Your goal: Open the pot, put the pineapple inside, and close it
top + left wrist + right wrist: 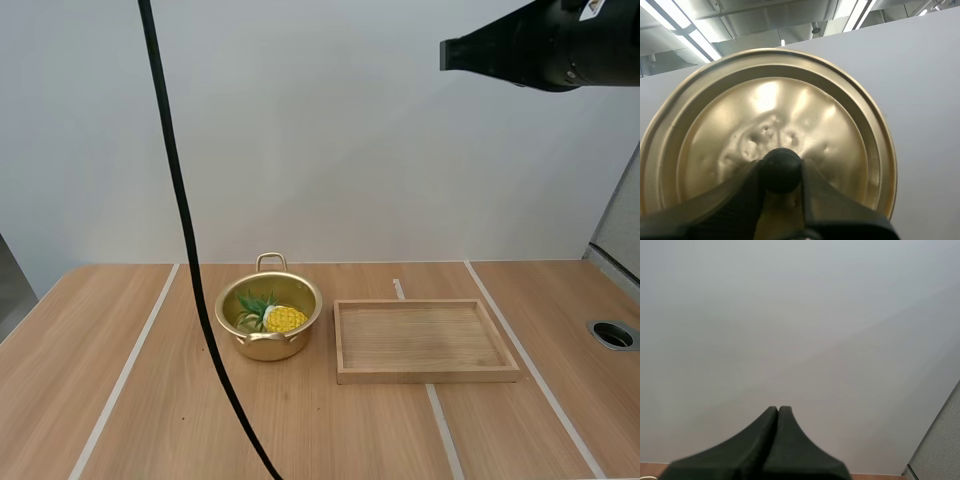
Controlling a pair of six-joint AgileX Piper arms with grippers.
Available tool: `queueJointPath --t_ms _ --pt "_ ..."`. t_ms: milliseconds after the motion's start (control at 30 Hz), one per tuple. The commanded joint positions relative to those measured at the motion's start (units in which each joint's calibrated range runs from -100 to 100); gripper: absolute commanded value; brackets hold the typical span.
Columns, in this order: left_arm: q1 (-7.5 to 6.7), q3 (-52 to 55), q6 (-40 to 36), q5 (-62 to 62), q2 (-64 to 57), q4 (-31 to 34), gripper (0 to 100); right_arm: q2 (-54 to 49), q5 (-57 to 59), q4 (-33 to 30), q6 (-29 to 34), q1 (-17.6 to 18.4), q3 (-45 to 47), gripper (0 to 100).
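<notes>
High view showed you the uncovered pot [268, 346] on the table [120, 400], the pineapple [283, 319] lying inside it, a wooden tray [425, 376] just beside. Your left gripper [780, 169] had its fingers [740, 197] clamped on the lid's [770, 115] black knob [780, 172]. Your right gripper [778, 411] hung well above the table, fingers together.

My left gripper [780, 172] is pinching the round black knob [780, 169] of the dented, gold-coloured metal pot lid [767, 125], its fingers [735, 205] closing on either side of the knob.
</notes>
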Motion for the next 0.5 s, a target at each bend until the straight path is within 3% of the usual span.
queueJointPath --t_ms 0,467 --pt "-0.03 -0.36 -0.5 -1.84 -0.23 -0.94 0 -0.89 -0.12 0.06 0.0 -0.2 -0.23 0" --pt "-0.03 -0.36 -0.48 40.45 8.62 1.47 0 -0.87 -0.1 0.17 0.0 -0.2 -0.23 0"
